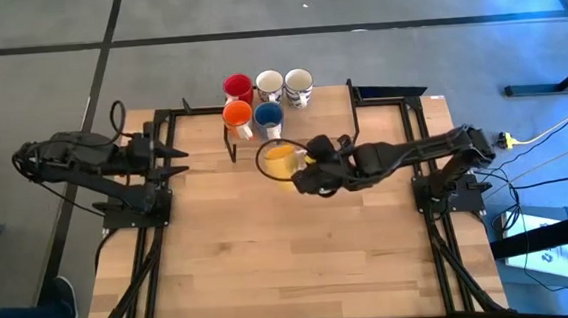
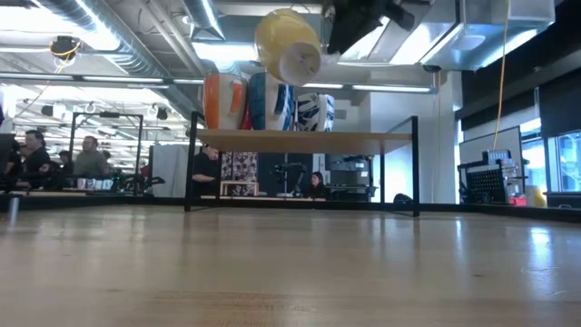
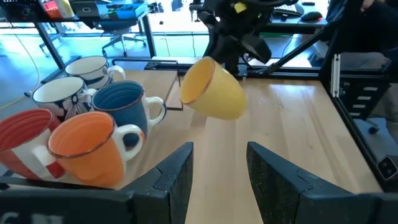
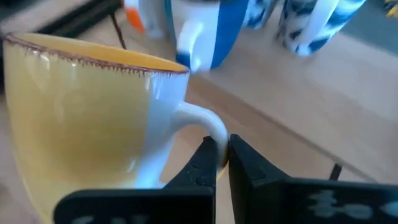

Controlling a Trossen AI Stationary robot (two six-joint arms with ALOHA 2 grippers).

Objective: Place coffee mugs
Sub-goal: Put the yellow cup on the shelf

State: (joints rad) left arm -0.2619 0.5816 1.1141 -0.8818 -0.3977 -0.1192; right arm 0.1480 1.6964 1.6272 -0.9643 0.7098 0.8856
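The right claw (image 4: 221,163) is pinching the yellow mug (image 1: 280,161) by its handle, holding it tilted above the tabletop (image 1: 270,250), apparently just beside the blue mug (image 1: 268,118). The left claw (image 3: 217,177) is waiting, fingers parted.

Light: I see bright ceiling strips (image 2: 136,45) in low view | Cast: blue tint at high view's right edge | Shadows: soft on table (image 1: 290,239) | Blur: far mugs (image 4: 261,25) unfocused in my right wrist view.
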